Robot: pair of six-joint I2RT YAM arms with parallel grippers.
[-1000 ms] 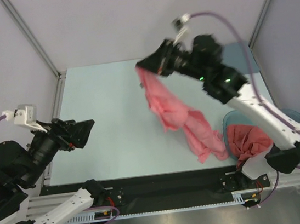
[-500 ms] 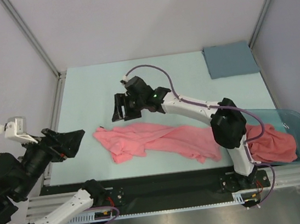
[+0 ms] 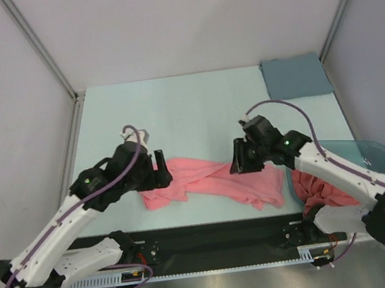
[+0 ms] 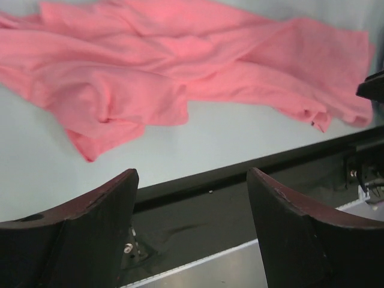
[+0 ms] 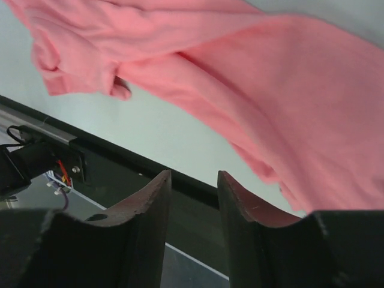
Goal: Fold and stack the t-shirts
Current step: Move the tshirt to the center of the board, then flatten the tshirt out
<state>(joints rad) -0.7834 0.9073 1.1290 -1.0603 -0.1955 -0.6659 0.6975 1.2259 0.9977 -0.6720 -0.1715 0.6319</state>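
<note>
One salmon-pink t-shirt [image 3: 215, 183] lies crumpled and stretched out along the near part of the table, also seen in the left wrist view [image 4: 180, 66] and the right wrist view [image 5: 282, 90]. My left gripper [image 3: 161, 171] hovers over its left end, open wide with nothing between the fingers [image 4: 192, 175]. At the shirt's upper right part my right gripper [image 3: 239, 158] is open with a narrower gap and holds nothing [image 5: 193, 175]. Another pink t-shirt [image 3: 320, 182] is bunched in the teal tub [image 3: 382, 156] at the right.
A grey-blue folded cloth [image 3: 296, 76] lies at the far right corner of the pale table [image 3: 174, 111]. The black front rail [image 3: 211, 235] runs just below the shirt. Frame posts and walls close in the sides.
The right arm let the shirt fall onto the table, then pulled back to its right part with the jaws narrower. The left arm swung in from the left to the shirt's left end.
</note>
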